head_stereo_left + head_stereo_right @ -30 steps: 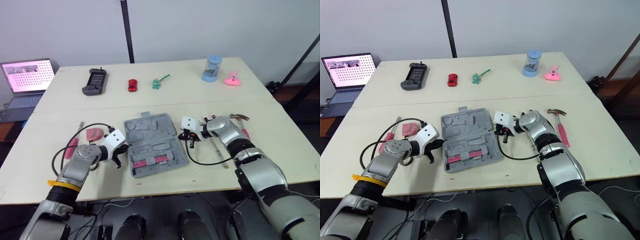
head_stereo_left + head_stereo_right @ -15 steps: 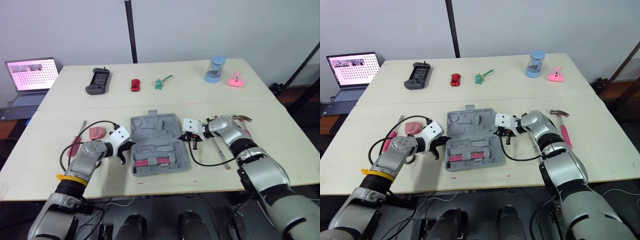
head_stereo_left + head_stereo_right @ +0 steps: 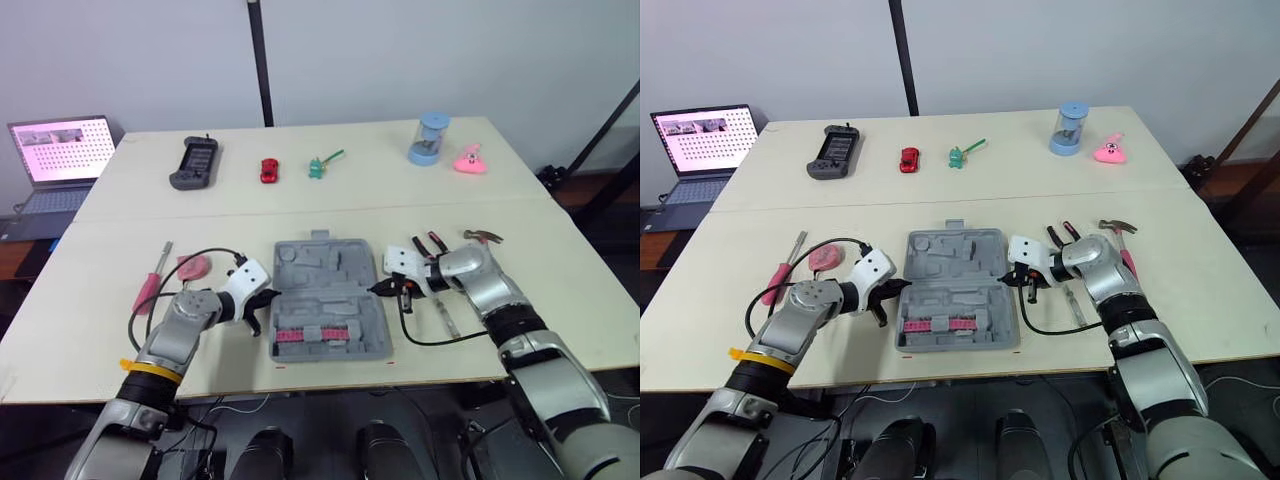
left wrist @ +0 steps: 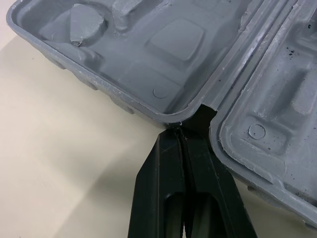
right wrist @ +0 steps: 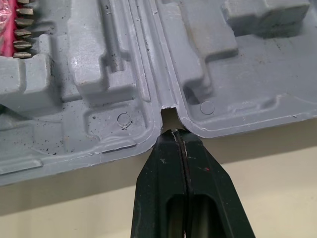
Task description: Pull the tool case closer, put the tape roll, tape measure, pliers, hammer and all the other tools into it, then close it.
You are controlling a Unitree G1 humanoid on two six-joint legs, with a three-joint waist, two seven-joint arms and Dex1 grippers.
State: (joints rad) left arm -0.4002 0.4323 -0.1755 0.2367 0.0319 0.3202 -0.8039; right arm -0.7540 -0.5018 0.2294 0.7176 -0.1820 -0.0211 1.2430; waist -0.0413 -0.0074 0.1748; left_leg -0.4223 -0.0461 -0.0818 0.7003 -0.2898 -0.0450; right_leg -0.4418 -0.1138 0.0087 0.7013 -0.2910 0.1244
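Tool case [image 3: 330, 300] is lying wide open and flat on the near half of the tabletop [image 3: 90, 330], pretty much centred between the two arms. The half nearest the robot has a strip of pinkish-red bits [image 3: 308, 334] sitting in it.

Left gripper [image 4: 182, 133] has its fingers squeezed together with nothing between them, and the tip is right at the hinge notch on the case's left edge. Right gripper [image 5: 174, 134] is doing the same on the other side: fingers pressed tight, tip right at the notch on the right edge.

The loose tools are out on the tabletop. A pink-handled screwdriver [image 3: 152, 283] and a small pink thing [image 3: 193, 265] I can't quite identify are just left of the case, beyond the left arm. The hammer [image 3: 478, 236] and the pliers [image 3: 430, 242] are on the right, behind the right arm.

On the far half there's a game controller [image 3: 192, 163], a red toy car [image 3: 268, 170] and a blue cylinder [image 3: 427, 138].
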